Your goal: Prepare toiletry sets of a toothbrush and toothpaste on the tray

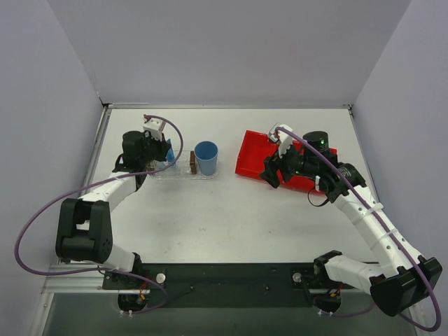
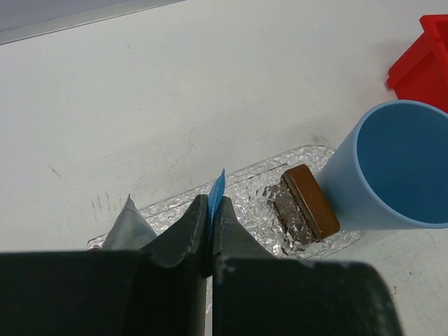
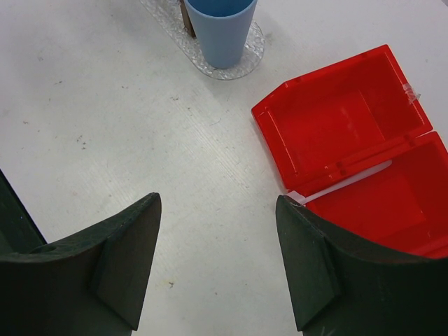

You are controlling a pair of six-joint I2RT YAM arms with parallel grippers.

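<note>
Left gripper (image 2: 210, 211) clamped on blue toothpaste (image 2: 218, 190) over the tray (image 2: 255, 187).
We see the right gripper (image 3: 217, 203) with jaws apart, holding nothing, beside the red bin (image 3: 329, 122); toothbrush (image 3: 350, 179) lies inside along the divider. Grey tube (image 2: 130, 225) and blue cup (image 2: 392, 168) sit on the tray.

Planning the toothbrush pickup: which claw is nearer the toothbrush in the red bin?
Right. The right claw hovers open short of the toothbrush; the left claw is far off over the tray, gripping blue toothpaste.
</note>
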